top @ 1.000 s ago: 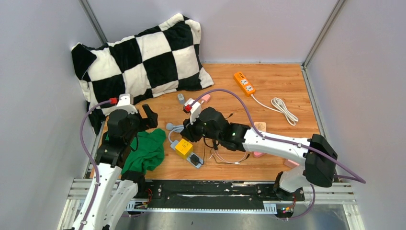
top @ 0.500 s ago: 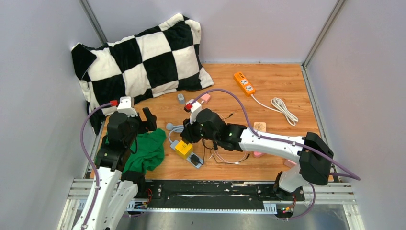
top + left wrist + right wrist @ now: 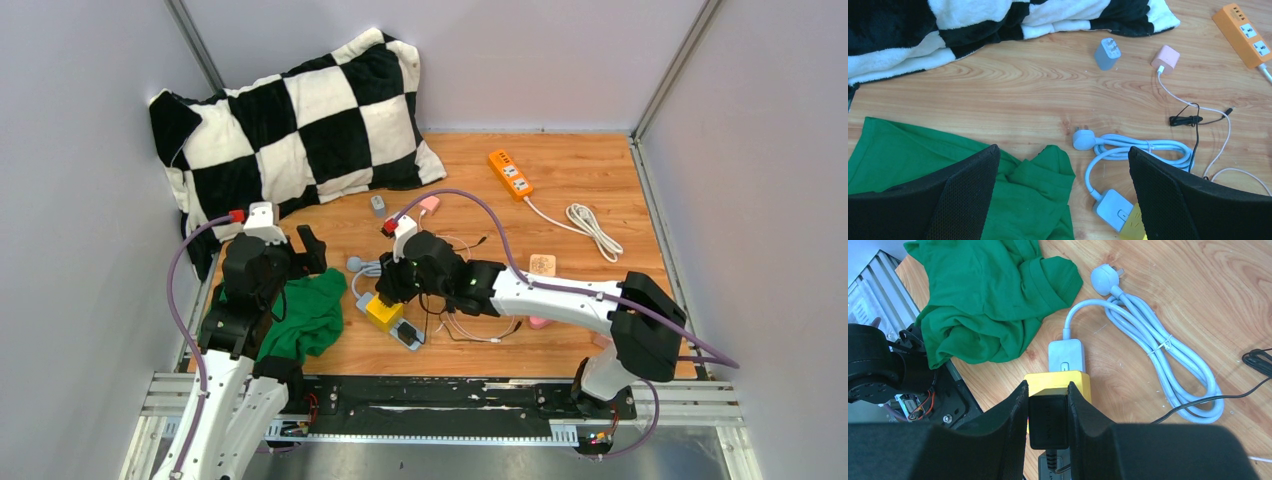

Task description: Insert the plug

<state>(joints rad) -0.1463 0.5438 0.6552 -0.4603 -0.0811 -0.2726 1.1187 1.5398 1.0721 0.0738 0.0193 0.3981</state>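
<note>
Top external view: the right hand [image 3: 392, 288] is low at the centre of the frame, just over the yellow socket block [image 3: 384, 311] on the tabletop [image 3: 600, 170]. The left hand [image 3: 298, 250] hangs at the left above the green cloth [image 3: 305, 318], apart from the work. Left wrist view: the fingers of the left hand stand wide with nothing between them, and the yellow block shows only as a corner at the bottom edge, near the pale blue cable [image 3: 1143, 149]. Right wrist view: at the bottom centre the right hand is narrow and holds the black plug [image 3: 1048, 421] between its two fingers. The front of the plug meets the near face of the yellow block, but I cannot tell if the pins are inside. I judge that the step in hand is seating the plug. The next move calls for a slow, straight push with the plug kept square, because the block may slide on the wood.
</note>
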